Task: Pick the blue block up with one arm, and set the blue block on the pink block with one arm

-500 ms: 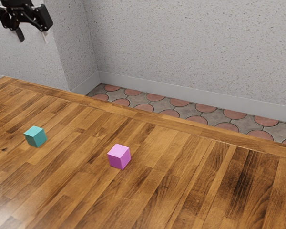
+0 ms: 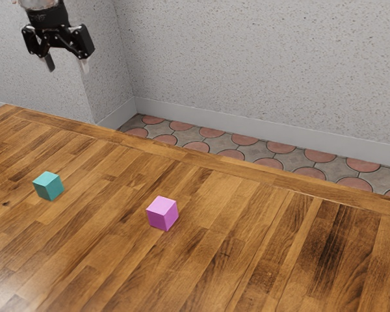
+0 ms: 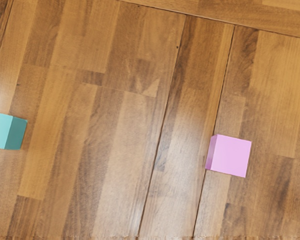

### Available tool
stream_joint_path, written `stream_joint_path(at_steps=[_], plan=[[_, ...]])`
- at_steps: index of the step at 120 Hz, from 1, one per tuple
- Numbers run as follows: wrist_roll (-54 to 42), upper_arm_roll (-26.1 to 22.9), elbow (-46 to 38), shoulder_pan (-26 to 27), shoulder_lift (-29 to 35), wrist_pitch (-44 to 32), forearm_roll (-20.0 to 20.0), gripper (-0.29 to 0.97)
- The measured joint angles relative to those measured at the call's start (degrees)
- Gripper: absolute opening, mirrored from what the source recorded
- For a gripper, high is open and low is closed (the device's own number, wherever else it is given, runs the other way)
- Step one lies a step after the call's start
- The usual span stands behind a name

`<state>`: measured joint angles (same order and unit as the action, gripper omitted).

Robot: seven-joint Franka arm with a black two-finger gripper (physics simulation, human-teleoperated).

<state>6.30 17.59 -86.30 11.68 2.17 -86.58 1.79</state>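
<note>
The blue block (image 2: 48,185), a teal-blue cube, rests on the wooden table toward the exterior view's left. The pink block (image 2: 162,212) sits on the table to its right, well apart from it. My gripper (image 2: 65,65) hangs high above the table near the back wall, far above both blocks, open with nothing between its fingers. From the wrist camera, looking down, I see the blue block (image 3: 6,130) at one edge and the pink block (image 3: 229,155) some way off on the planks.
The wooden table (image 2: 247,247) stretches wide around both blocks. Behind it lie a tiled floor strip (image 2: 260,151) and grey speckled walls (image 2: 260,58).
My gripper has moved down and toward the exterior view's right. Both blocks stay where they were.
</note>
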Motion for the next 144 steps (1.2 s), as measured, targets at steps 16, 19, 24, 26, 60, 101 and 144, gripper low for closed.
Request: stream_joint_path(at_steps=[16, 19, 24, 26, 60, 101, 144], plan=[[-1.32, 10.82, -17.94, 3.49, -4.53, -13.50, 0.23, 0.66], [-2.17, 11.88, -19.29, 2.30, -6.65, -16.40, 0.36, 0.66], [-3.97, 12.84, -20.67, -1.16, -10.31, -21.37, 0.33, 0.66], [-4.84, 13.05, -21.00, -2.78, -11.71, -23.36, 0.18, 0.66], [-25.34, 5.17, -16.47, -20.20, -27.86, -46.25, -10.83, 0.66], [-46.88, 0.21, -12.69, -24.77, -33.36, -52.64, -10.51, 0.65], [-54.83, 0.47, -6.06, -27.10, -36.64, -47.55, -12.85, 0.66]])
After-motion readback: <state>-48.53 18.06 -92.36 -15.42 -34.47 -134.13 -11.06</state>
